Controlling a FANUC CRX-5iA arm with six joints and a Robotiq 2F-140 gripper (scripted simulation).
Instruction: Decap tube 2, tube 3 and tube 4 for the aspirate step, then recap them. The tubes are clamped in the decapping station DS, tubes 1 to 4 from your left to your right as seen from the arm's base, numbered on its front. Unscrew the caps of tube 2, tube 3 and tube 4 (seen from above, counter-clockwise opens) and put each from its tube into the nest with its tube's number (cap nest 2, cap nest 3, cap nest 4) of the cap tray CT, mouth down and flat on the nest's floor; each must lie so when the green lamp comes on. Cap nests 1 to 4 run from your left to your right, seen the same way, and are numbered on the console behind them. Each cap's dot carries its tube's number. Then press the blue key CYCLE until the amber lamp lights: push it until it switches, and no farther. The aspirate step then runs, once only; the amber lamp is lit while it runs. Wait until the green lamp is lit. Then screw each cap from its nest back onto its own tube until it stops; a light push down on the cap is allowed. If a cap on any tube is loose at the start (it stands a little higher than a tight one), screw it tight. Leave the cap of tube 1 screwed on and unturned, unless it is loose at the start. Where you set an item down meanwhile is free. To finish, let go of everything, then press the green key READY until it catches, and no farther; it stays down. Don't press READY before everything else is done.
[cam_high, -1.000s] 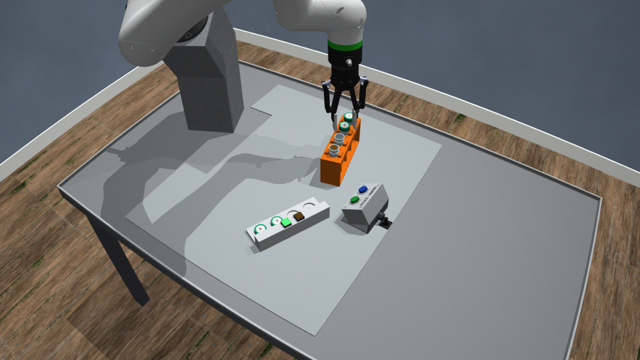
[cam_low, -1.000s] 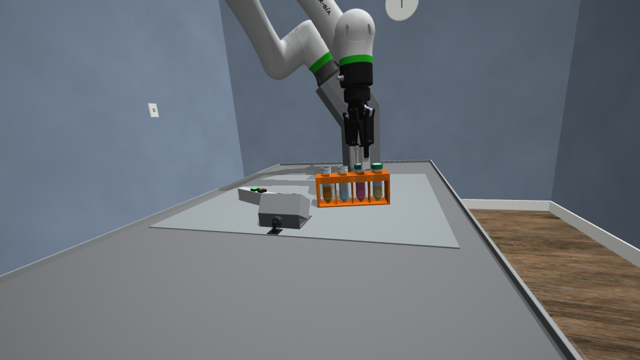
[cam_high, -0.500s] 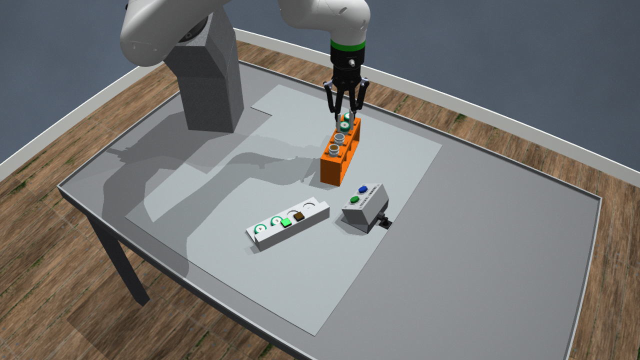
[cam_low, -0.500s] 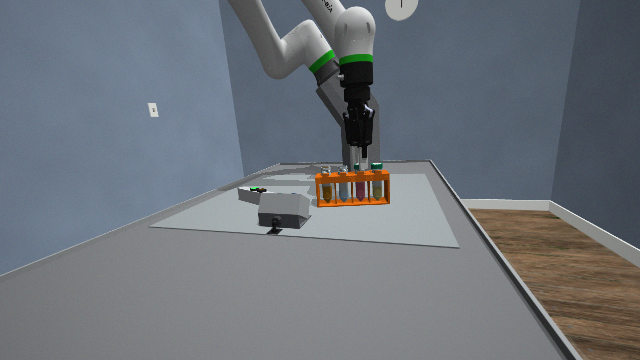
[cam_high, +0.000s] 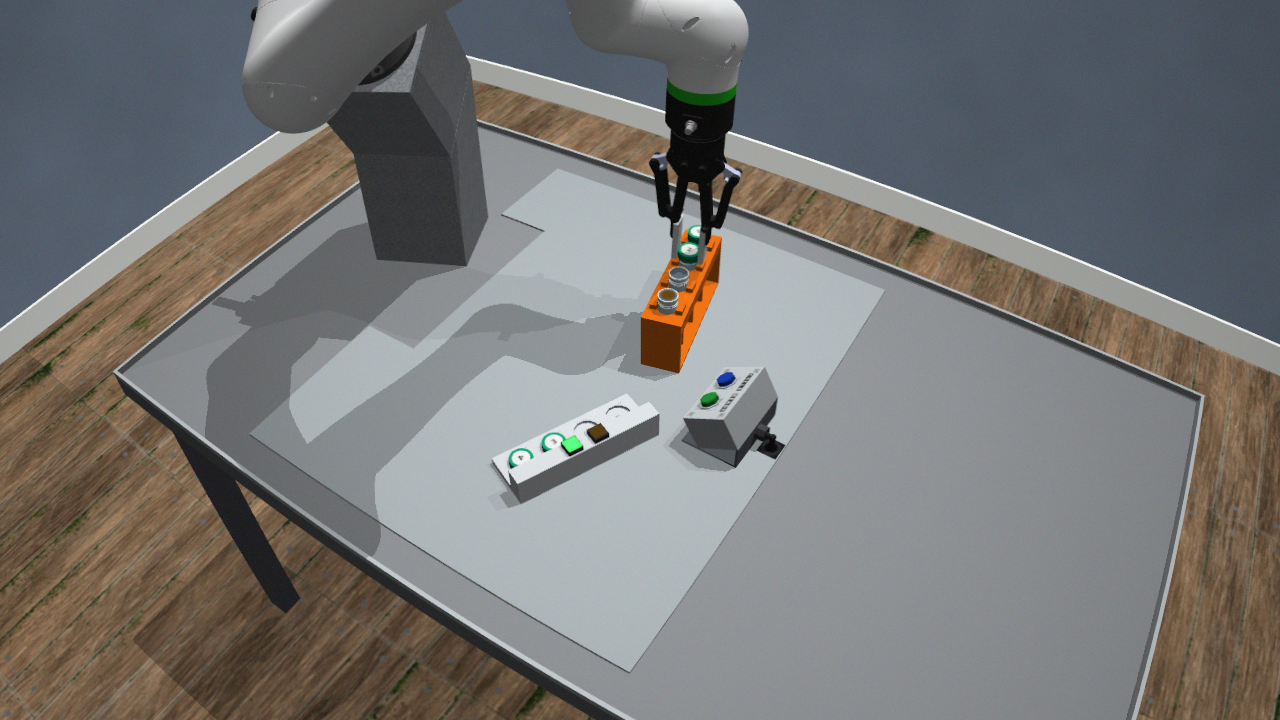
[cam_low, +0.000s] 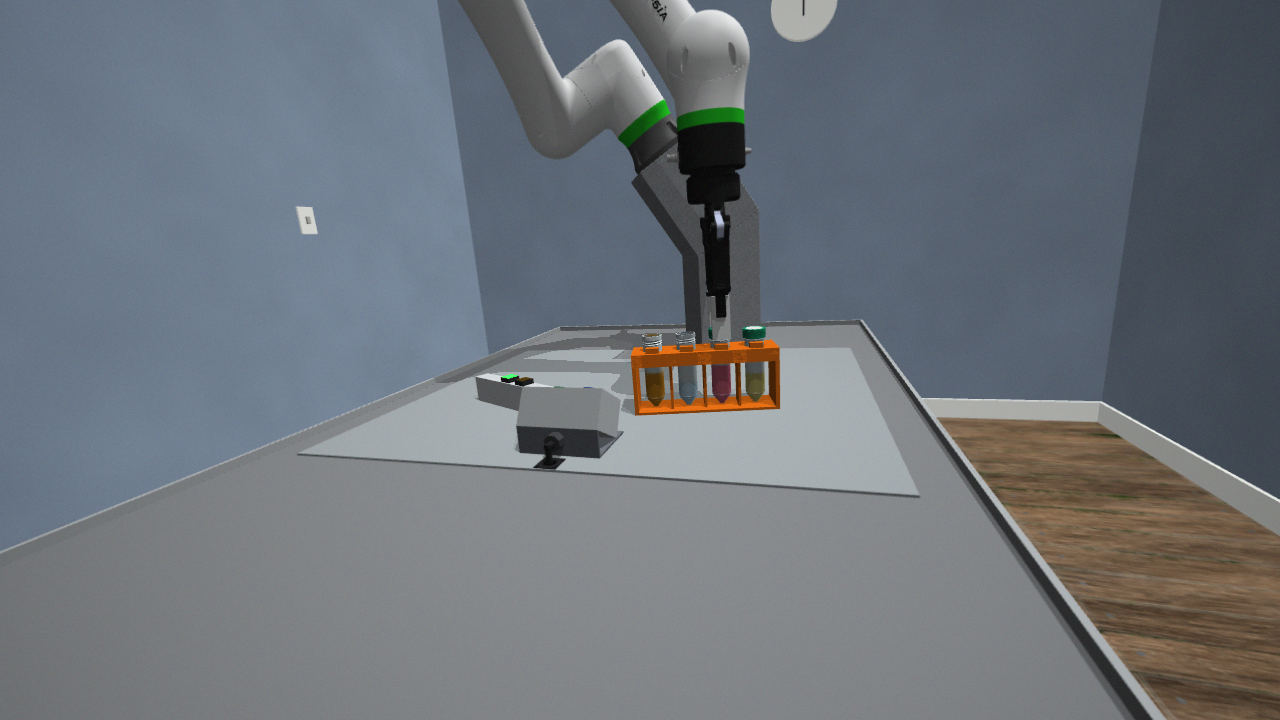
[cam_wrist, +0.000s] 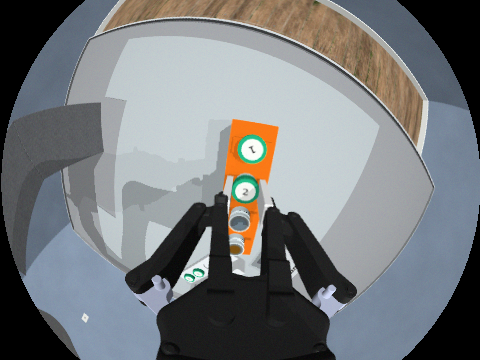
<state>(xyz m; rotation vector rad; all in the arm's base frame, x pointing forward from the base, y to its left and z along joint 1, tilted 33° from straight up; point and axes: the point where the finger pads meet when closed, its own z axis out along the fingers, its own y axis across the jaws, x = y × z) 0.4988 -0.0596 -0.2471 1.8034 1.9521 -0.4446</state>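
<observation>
Two uncapped tubes (cam_high: 672, 288) stand beside the cap of tube 2 (cam_high: 687, 251), which the hand (cam_high: 691, 234) pinches.

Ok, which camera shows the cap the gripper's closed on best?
The wrist view: the cap of tube 2 faces the lens, number legible, with the gripper shut on it. The top view shows it small and slanted. In the exterior view a finger hides most of it.

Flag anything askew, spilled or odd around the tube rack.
Nothing stands out. The rack stands upright, the two open tubes have their caps lying flat in the tray, and the gripper is shut on cap 2, atop its tube.
</observation>
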